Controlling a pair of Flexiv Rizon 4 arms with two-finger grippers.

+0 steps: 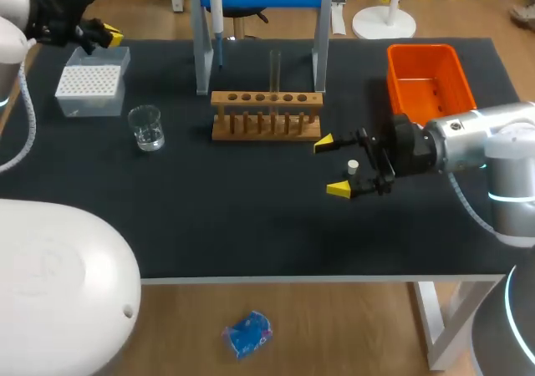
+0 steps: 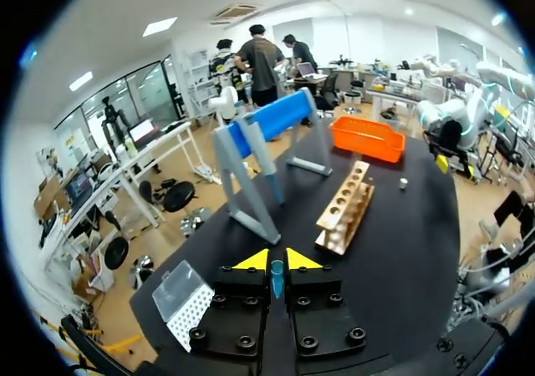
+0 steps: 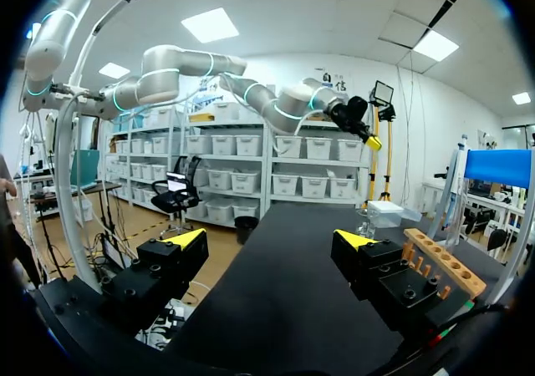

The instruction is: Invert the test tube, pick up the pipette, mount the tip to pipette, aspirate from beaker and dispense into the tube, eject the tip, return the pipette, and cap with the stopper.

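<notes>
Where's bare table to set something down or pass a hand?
Free: the front strip of mat, from the beaker across in front of the rack to the right hand; also the gap between rack and orange bin. Crowded: back left, with tip box, beaker and left hand, and the stand legs behind the rack. The stopper sits between the right hand's fingers.

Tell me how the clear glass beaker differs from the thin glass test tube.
The clear glass beaker is short and wide; the thin glass test tube is tall and narrow. The beaker stands free on the black table; the tube stands in the wooden rack. Both are transparent and upright.
</notes>
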